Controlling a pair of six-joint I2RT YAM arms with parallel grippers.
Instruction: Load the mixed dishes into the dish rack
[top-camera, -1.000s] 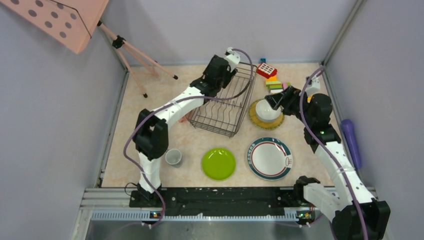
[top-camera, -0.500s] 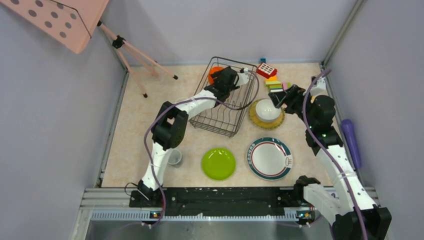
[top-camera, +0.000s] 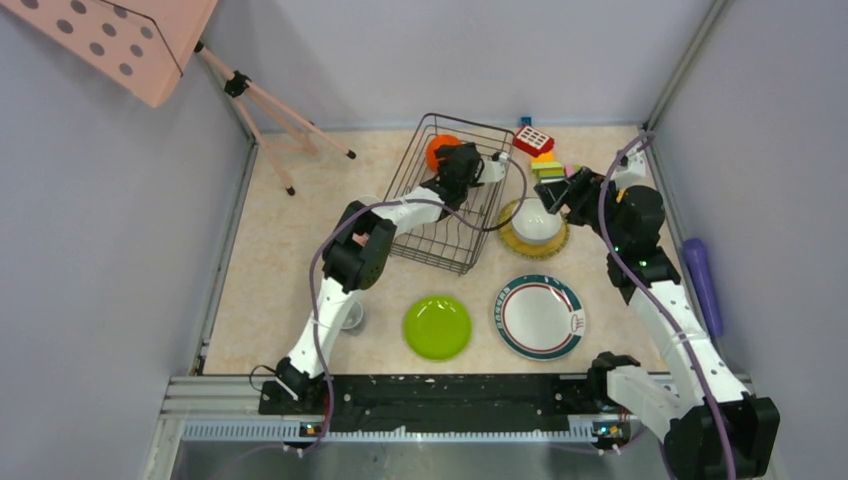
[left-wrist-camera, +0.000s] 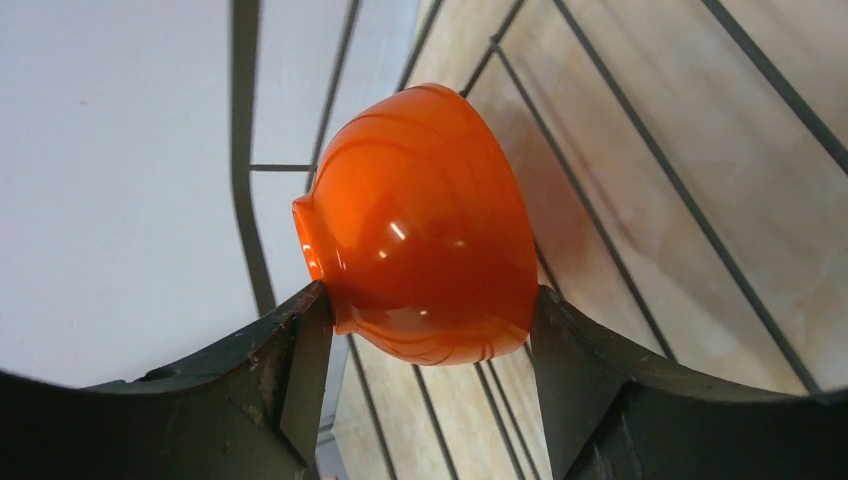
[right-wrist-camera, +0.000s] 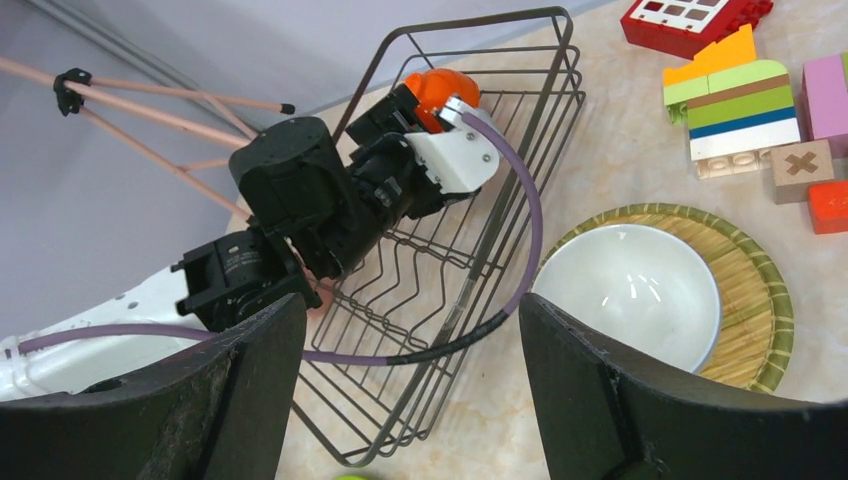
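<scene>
Your left pincer (left-wrist-camera: 428, 302) is closed on the orange bowl (left-wrist-camera: 420, 220), one finger pressed near its small foot and the other near its rim. From above, the bowl sits inside the outline of the dish rack (top-camera: 440, 235), at its far left corner, and the rack's wires run behind it in the left wrist view. You cannot tell from these views whether the bowl touches the rack floor.

Your right pincer (right-wrist-camera: 410, 300) is spread wide with nothing between its fingers. It hangs over the right side of the desk (top-camera: 300, 260), just above the white bowl (right-wrist-camera: 625, 290) that rests in the middle of the round straw mat (right-wrist-camera: 750, 300), just right of the rack.

On the near part of the desk, the lime-green plate (top-camera: 437, 327) lies flat, and the white plate with the dark rim (top-camera: 538, 316) lies just to its right, apart from it. A small whitish cup (top-camera: 347, 315) stands to the left of the green plate, partly hidden by your left arm. The toy blocks (right-wrist-camera: 740, 90) are scattered at the far right, beyond the mat.
</scene>
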